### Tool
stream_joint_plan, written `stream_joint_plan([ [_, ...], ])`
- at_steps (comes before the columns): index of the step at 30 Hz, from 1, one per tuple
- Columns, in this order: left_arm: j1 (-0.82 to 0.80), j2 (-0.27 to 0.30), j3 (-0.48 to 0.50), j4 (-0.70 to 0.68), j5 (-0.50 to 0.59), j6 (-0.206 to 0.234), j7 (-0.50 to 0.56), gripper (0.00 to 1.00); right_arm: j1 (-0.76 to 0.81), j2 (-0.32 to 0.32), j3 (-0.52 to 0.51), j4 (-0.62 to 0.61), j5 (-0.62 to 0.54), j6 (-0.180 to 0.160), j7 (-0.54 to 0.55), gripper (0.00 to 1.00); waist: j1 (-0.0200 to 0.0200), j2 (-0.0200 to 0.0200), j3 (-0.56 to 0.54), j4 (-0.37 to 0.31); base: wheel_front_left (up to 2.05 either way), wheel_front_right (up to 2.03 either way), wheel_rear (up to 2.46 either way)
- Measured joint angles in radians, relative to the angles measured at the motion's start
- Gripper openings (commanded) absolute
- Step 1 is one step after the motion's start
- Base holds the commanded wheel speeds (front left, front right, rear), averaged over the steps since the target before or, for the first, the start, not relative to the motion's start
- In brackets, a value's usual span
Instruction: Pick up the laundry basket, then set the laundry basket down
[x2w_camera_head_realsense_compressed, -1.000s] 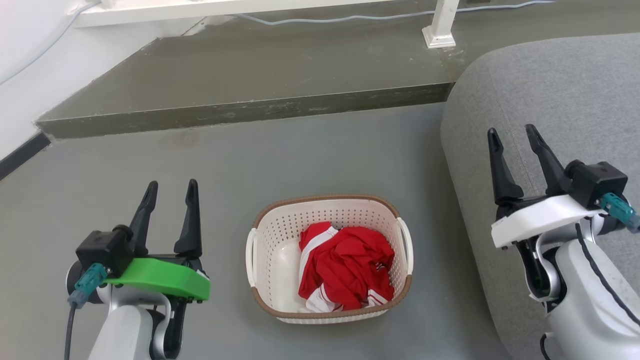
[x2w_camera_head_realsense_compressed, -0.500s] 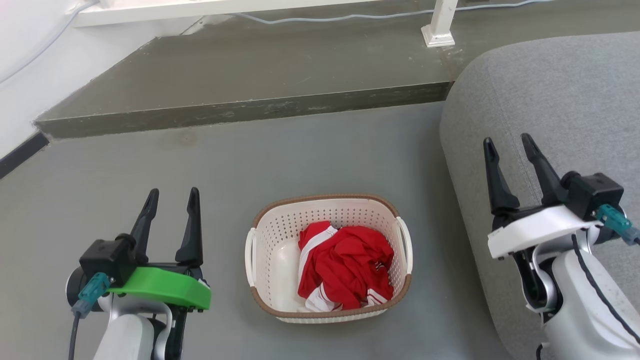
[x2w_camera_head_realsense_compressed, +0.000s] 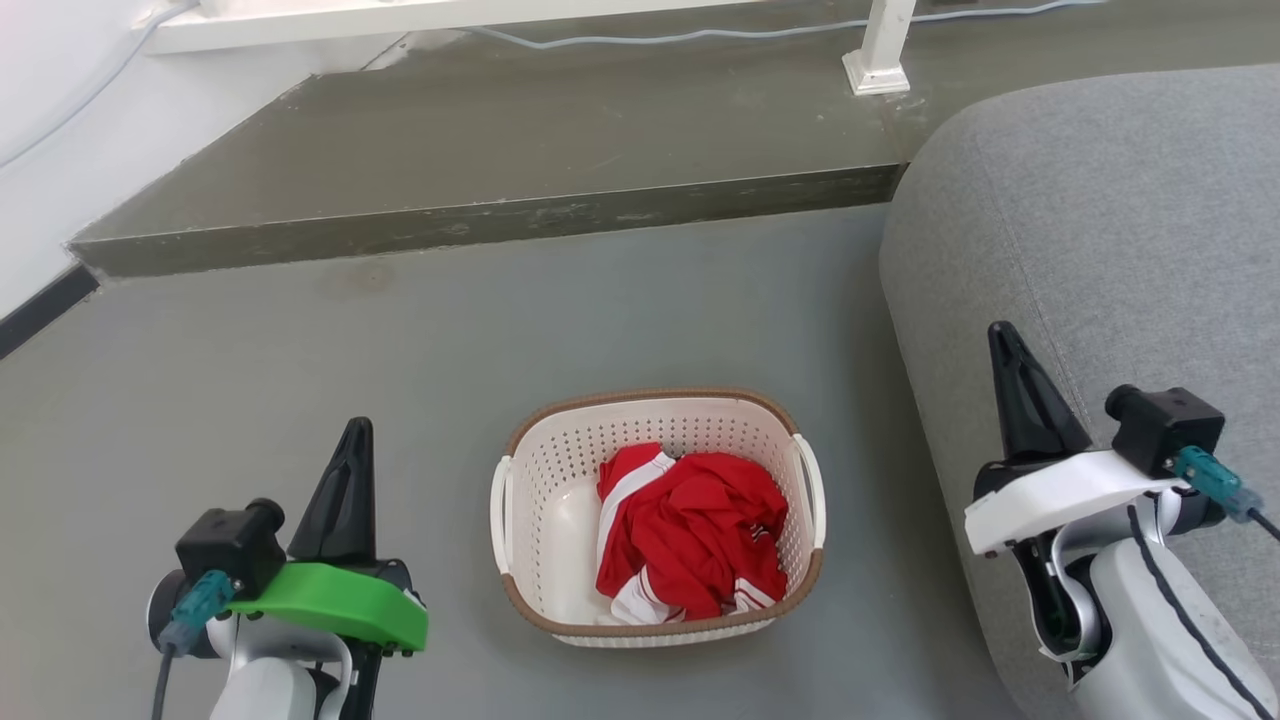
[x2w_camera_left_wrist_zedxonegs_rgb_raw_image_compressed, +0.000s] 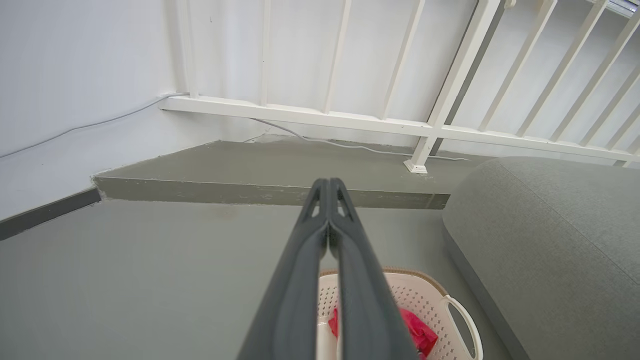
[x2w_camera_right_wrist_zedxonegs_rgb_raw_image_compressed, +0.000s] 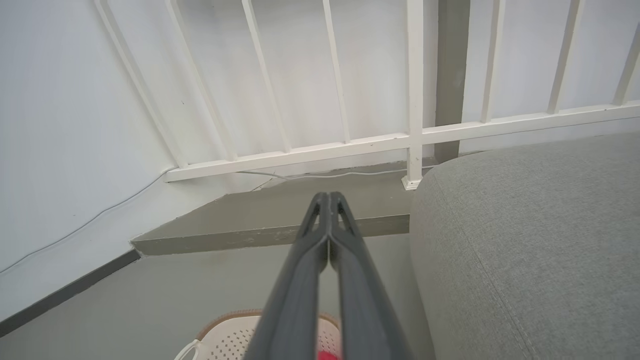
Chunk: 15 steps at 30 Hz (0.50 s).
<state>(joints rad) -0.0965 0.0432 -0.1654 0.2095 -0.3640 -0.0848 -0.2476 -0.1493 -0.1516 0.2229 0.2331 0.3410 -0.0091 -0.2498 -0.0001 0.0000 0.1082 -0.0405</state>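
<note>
At 8 o'clock in the head view, the left gripper (x2w_camera_head_realsense_compressed: 352, 450) is seen with its fingers pressed together on nothing. At 4 o'clock the right gripper (x2w_camera_head_realsense_compressed: 1008, 365) is likewise closed and empty. Between them, toward 6 o'clock, the laundry basket (x2w_camera_head_realsense_compressed: 655, 396) is found standing on the grey floor (x2w_camera_head_realsense_compressed: 300, 330). A red garment (x2w_camera_head_realsense_compressed: 690, 540) is crumpled inside, and both white handles (x2w_camera_head_realsense_compressed: 812, 490) are well apart from either claw. The grey sofa (x2w_camera_head_realsense_compressed: 1100, 220) is met at 3 o'clock, the raised step (x2w_camera_head_realsense_compressed: 520, 140) at 12. The whole task is judged done: grasping, lifting and setting down are all finished.

Bright, even daylight; wrist-cam edges perhaps warped
</note>
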Motion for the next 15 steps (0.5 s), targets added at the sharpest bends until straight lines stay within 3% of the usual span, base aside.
stream_joint_plan([
  [15, 0.0, -0.001, 0.027, 0.004, -0.212, -0.003, 0.049, 0.0, 0.0, 0.017, -0.045, 0.0, 0.218, 0.02, 0.046, 0.0, 0.0, 0.0, -0.019, 0.007, 0.0, 0.0, 0.0],
])
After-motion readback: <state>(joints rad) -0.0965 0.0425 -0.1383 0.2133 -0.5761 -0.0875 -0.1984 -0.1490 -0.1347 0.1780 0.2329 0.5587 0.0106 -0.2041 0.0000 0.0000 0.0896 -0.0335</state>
